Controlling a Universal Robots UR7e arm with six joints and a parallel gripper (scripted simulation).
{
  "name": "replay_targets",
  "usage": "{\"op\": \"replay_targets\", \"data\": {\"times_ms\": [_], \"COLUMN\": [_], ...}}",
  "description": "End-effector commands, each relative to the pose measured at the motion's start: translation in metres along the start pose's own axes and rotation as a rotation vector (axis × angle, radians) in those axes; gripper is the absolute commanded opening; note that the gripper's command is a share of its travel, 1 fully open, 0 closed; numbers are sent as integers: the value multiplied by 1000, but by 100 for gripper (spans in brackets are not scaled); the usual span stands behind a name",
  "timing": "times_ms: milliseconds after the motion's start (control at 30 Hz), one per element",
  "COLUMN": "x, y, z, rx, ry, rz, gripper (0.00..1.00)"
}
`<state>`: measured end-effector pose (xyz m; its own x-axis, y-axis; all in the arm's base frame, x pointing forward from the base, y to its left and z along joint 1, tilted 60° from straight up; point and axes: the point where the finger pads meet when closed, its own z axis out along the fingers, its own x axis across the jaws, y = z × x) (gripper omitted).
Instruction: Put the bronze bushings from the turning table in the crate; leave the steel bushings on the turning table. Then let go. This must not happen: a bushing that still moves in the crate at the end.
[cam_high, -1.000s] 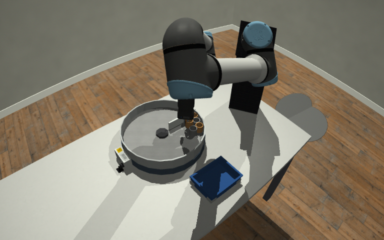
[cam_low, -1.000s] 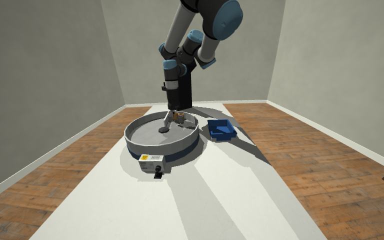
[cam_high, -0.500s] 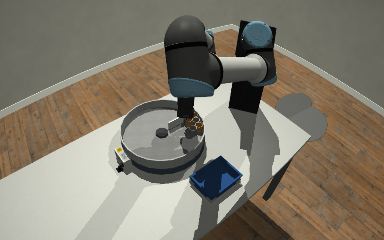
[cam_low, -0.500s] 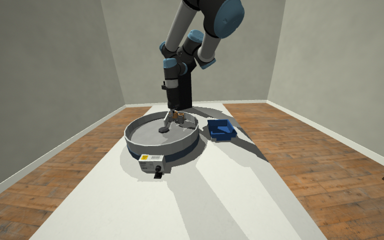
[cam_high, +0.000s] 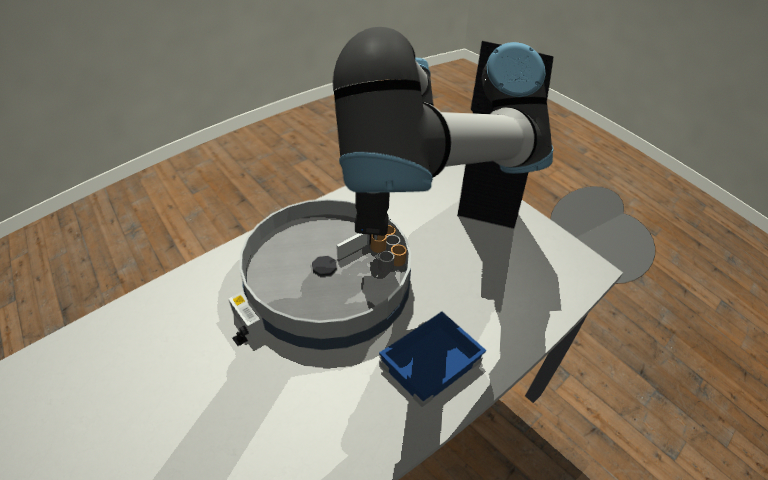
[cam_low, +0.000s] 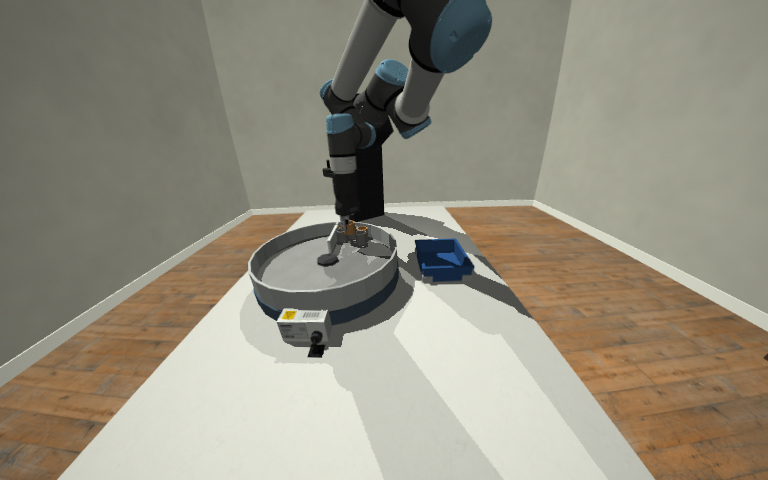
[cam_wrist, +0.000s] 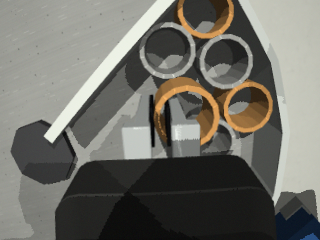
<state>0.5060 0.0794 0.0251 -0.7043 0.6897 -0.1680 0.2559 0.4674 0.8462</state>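
"From the top?"
"Blue crate right of the turning table, on the bench."
"Exterior?"
"Fingers down by the far rim."
"Wrist?"
"Pinching one bronze bushing's wall (one finger inside); two bronze and three steel bushings around it."

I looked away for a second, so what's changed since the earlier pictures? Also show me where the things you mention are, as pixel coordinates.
The arm has risen slightly, and the jaws, shut on one bronze bushing's wall (cam_high: 378, 246) (cam_low: 350, 228) (cam_wrist: 175, 86), appear to be lifting it. The blue crate (cam_high: 458, 365) (cam_low: 450, 273) (cam_wrist: 300, 227) stayed put.
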Motion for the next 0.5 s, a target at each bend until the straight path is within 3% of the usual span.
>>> {"op": "replay_targets", "data": {"times_ms": [0,467], "x": [0,0], "y": [0,0], "z": [-2,-9], "rx": [0,0], "ry": [0,-1], "rz": [0,0], "gripper": [0,0]}}
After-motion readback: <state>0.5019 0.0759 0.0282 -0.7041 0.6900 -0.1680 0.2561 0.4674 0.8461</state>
